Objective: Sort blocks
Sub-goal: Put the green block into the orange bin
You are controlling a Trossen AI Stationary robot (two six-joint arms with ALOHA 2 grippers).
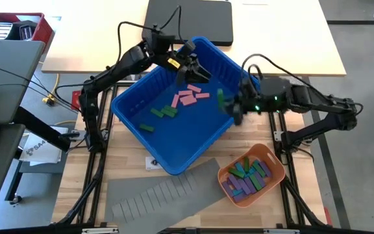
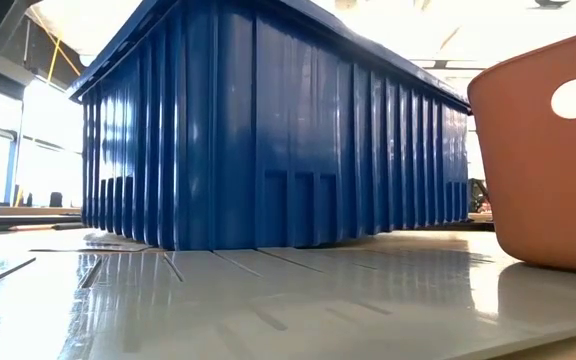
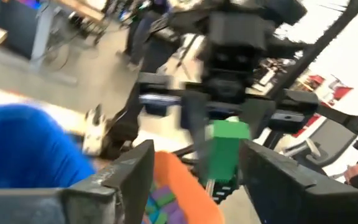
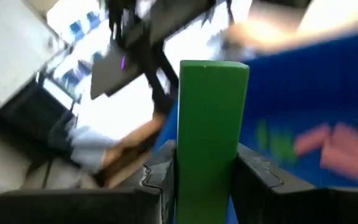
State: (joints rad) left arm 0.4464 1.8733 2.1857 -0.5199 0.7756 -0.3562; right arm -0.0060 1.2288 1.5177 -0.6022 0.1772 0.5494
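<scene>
On table: blue bin [image 1: 203, 140] holds pink blocks [image 1: 188, 97] and green blocks [image 1: 163, 113]. Orange tray [image 1: 228, 184] has mixed blocks [image 1: 250, 177]. Right gripper [image 1: 224, 99] clamps upright green block [image 4: 211, 134] over bin; left gripper [image 1: 199, 69] jaws apart, empty.

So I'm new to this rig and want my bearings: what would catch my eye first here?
The big blue bin fills the middle of the table, with loose pink and green blocks on its floor. Over its right rim, the right tool clamps an upright green block, while the left tool hangs open over the bin's far side. Near the front right sits an orange tray of mixed blocks.
</scene>
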